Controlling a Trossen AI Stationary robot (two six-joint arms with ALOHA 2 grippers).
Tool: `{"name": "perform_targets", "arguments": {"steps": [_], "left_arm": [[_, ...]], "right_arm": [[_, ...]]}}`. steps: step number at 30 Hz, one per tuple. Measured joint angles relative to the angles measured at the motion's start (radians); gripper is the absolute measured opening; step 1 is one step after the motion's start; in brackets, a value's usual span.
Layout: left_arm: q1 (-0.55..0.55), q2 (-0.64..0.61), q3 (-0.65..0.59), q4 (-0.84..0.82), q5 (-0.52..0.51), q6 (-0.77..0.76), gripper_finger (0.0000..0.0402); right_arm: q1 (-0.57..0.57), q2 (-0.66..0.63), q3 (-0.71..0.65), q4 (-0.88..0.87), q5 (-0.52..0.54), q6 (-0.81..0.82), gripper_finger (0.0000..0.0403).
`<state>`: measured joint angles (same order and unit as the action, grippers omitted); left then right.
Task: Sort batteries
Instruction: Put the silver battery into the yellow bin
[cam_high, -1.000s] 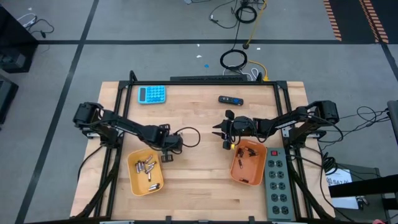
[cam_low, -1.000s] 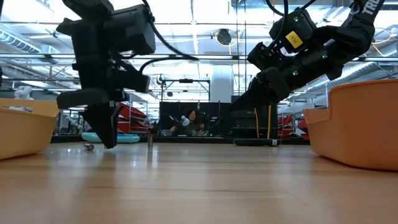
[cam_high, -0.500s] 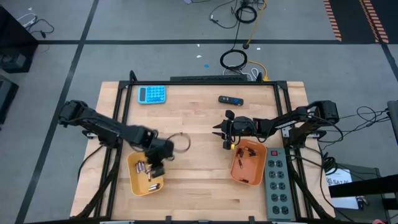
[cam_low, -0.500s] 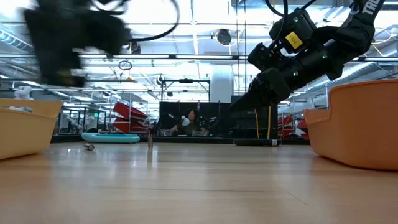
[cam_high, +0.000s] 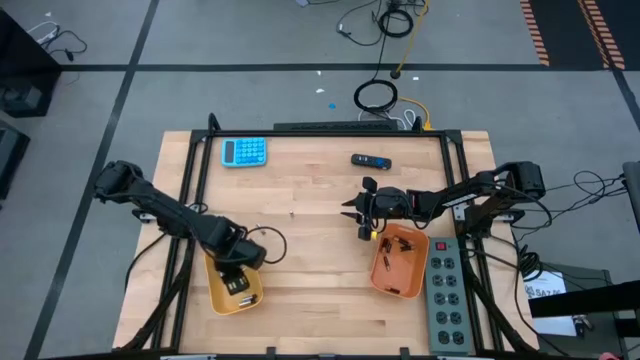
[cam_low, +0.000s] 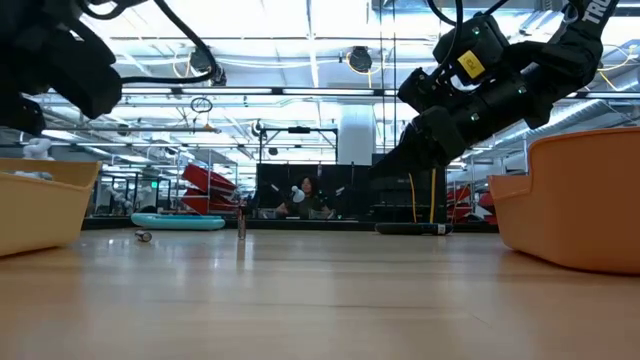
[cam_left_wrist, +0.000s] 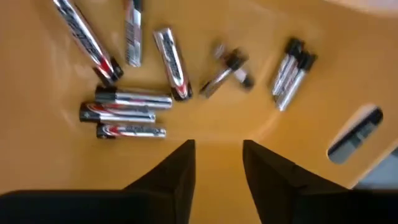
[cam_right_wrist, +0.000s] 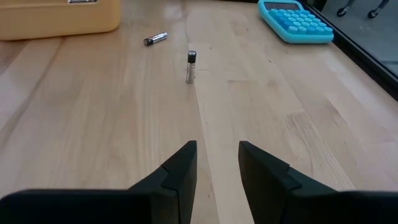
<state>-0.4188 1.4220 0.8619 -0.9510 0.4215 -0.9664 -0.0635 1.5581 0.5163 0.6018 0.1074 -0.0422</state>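
The left pincer (cam_left_wrist: 217, 163) hangs open and empty over the yellow plastic tray (cam_high: 219, 291), where silvery cylindrical batteries (cam_left_wrist: 127, 113) lie. Farther off, the right pincer (cam_right_wrist: 216, 163), also open, hovers above the pale wooden worktop (cam_right_wrist: 112, 106) before one upright battery (cam_right_wrist: 191, 66).

Shiny metallic batteries (cam_left_wrist: 130, 113), wooden table (cam_high: 320, 290)

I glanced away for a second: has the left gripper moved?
Yes. The left gripper swung from the bare table beside the yellow tray to above it, over the batteries; fingers open.
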Motion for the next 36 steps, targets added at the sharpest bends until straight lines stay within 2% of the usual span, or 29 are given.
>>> {"name": "perform_targets", "arguments": {"steps": [2,4,10,12,17,20,27,36], "left_arm": [[0.012,0.000,0.009,-0.006,0.030,0.027,0.0147],[0.036,0.000,0.035,-0.002,0.011,0.069,0.0149],[0.148,0.000,0.095,0.004,-0.319,0.241,0.0151],[0.186,0.009,0.095,0.014,-0.389,0.305,0.0151],[0.277,0.075,0.095,0.181,-0.403,0.506,0.0152],[0.331,0.121,0.095,0.247,-0.389,0.579,0.0152],[0.442,0.214,0.095,0.345,-0.438,0.697,0.0154],[0.532,0.270,0.095,0.421,-0.449,0.761,0.0213]], "right_arm": [[0.000,0.000,0.000,0.000,0.000,0.001,0.0109],[0.000,0.000,0.000,0.002,0.000,0.000,0.0109],[0.000,0.000,0.000,0.009,-0.003,0.000,0.0109],[0.000,0.000,0.000,0.010,-0.003,0.000,0.0109],[0.000,0.000,0.000,0.011,-0.003,-0.001,0.0109],[0.000,0.000,0.000,0.010,-0.008,0.003,0.0109],[0.000,0.000,0.000,0.009,-0.008,-0.005,0.0109],[-0.009,0.000,0.000,0.009,-0.005,-0.052,0.0109]]}}
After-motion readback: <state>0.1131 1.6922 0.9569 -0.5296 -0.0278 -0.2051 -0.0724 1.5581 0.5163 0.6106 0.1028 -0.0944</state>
